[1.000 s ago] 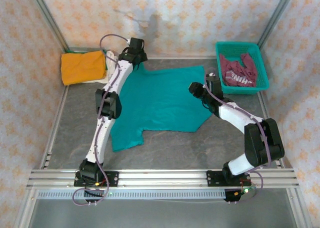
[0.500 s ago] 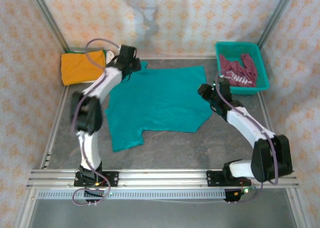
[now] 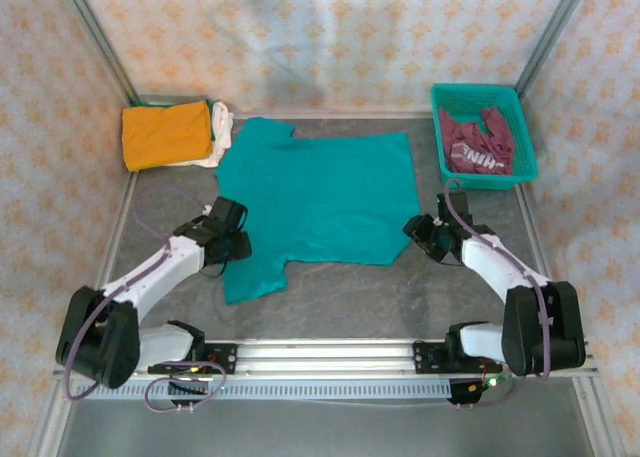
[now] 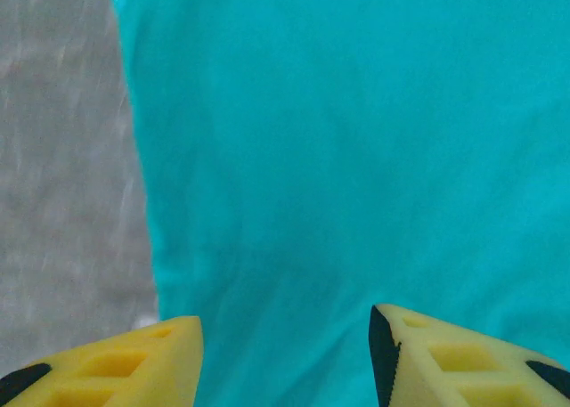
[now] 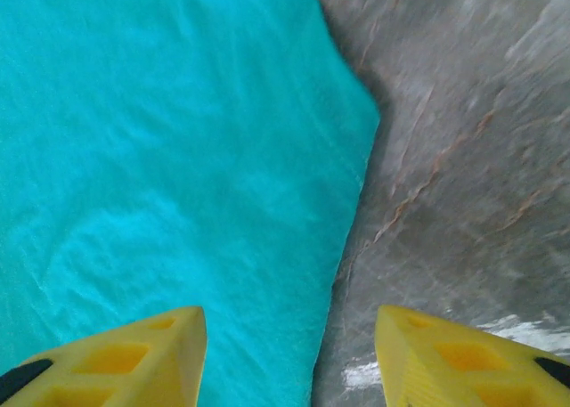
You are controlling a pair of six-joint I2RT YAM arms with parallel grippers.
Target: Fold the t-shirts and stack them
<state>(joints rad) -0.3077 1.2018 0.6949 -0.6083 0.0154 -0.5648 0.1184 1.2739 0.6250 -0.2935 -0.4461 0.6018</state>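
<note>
The teal t-shirt (image 3: pixel 315 202) lies spread flat in the middle of the table, plain side up. My left gripper (image 3: pixel 236 244) hovers open over its near-left part by the sleeve; in the left wrist view the gripper (image 4: pixel 285 358) has teal cloth (image 4: pixel 356 140) beneath it. My right gripper (image 3: pixel 417 231) stands open at the shirt's near-right edge; in the right wrist view the gripper (image 5: pixel 289 358) straddles the cloth edge (image 5: pixel 347 238). A folded orange shirt (image 3: pixel 165 134) rests on a white one (image 3: pixel 223 127) at the back left. The maroon shirt (image 3: pixel 478 147) lies crumpled in the basket.
The teal plastic basket (image 3: pixel 476 90) stands at the back right corner. Metal frame posts and patterned walls close in the table (image 3: pixel 400 287) on three sides. An aluminium rail (image 3: pixel 320 357) with both arm bases runs along the near edge.
Both arms have drawn back from the shirt's far side toward the near edge. The left gripper left the far-left sleeve; the right one left the edge by the basket. The shirt stays flat.
</note>
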